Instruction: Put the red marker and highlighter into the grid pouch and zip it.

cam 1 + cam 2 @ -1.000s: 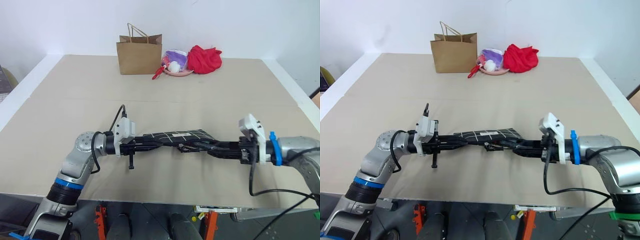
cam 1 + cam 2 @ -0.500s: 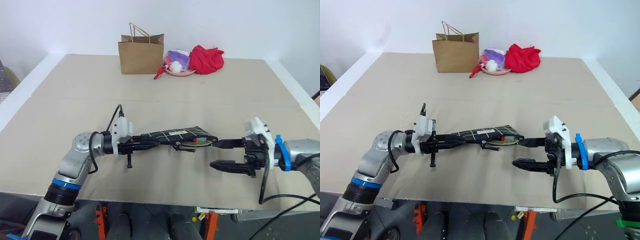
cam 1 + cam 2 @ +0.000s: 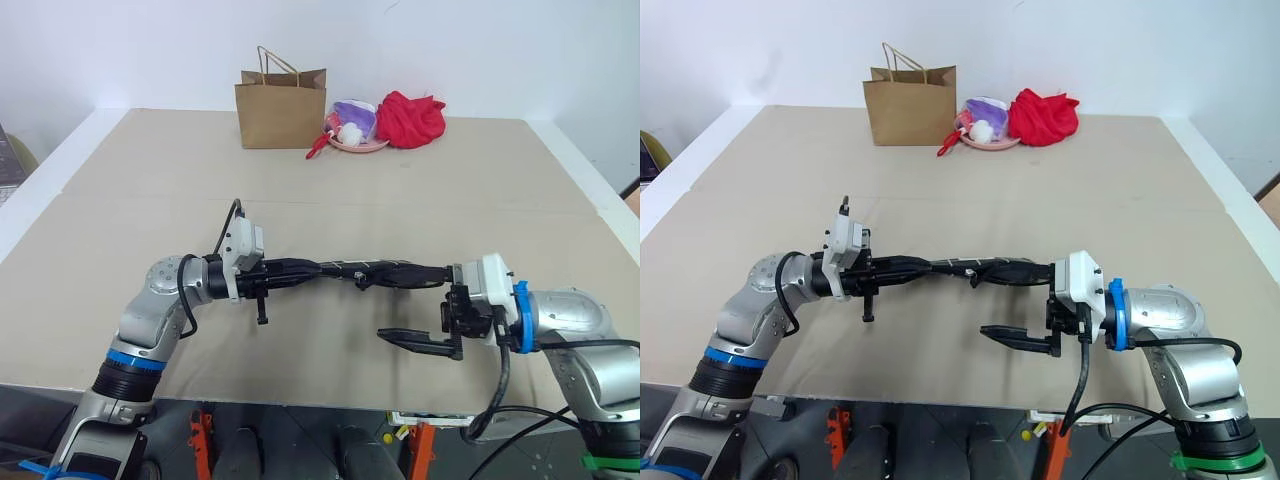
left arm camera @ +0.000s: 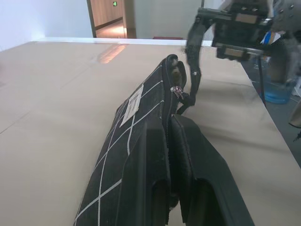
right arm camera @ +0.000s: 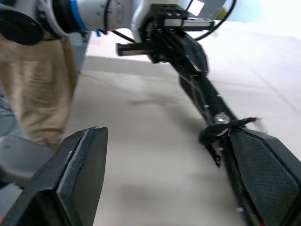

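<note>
The grid pouch [image 3: 365,270] hangs above the table, stretched level and seen edge-on. My left gripper [image 3: 308,268] is shut on its left end; in the left wrist view the fingers [image 4: 155,160] clamp the black fabric with white grid lines [image 4: 117,155]. The zipper pull [image 4: 178,91] sits near the far end. My right gripper [image 3: 388,302] is open, pointing left. Its upper finger lies along the pouch's right end and its lower finger [image 3: 410,340] hangs free below. The cord of the zipper pull [image 5: 221,123] rests by that upper finger. The red marker and highlighter are hidden.
At the back of the table stand a brown paper bag [image 3: 280,95], a pink plate [image 3: 358,140] with small items, and a red cloth bundle [image 3: 410,118]. The table's front edge [image 3: 300,398] runs just below both arms.
My right gripper has opened and let go of the pouch's right end, then rolled and drawn nearer and left. The pouch has turned from face-up to edge-on. The left gripper kept its hold.
</note>
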